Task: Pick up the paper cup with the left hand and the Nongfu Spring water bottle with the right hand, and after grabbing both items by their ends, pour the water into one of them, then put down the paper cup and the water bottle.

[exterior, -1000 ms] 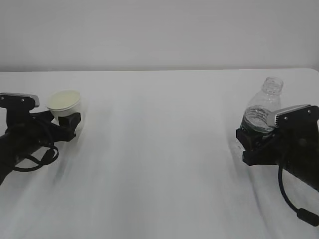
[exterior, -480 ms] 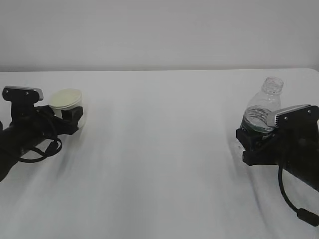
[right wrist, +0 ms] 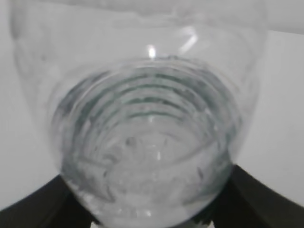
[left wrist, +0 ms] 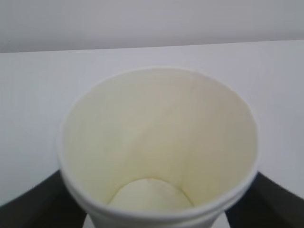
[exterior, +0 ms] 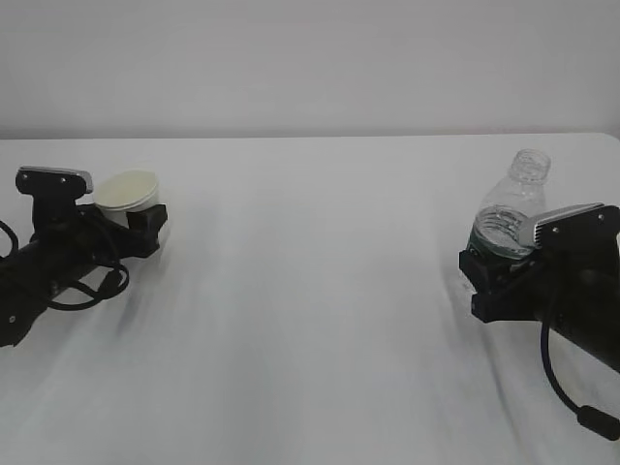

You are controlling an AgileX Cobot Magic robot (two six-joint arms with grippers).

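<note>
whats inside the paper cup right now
Nothing visible: the paper cup shows only a pale yellowish wall and a bare bottom disc, apparently dry. The near part of its bottom is hidden behind the front rim.

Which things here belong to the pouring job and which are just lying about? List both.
Job:
- paper cup, in the left pincer
- water bottle, in the right pincer
- water in the bottle

Lying about:
- nothing else; only the white table
</note>
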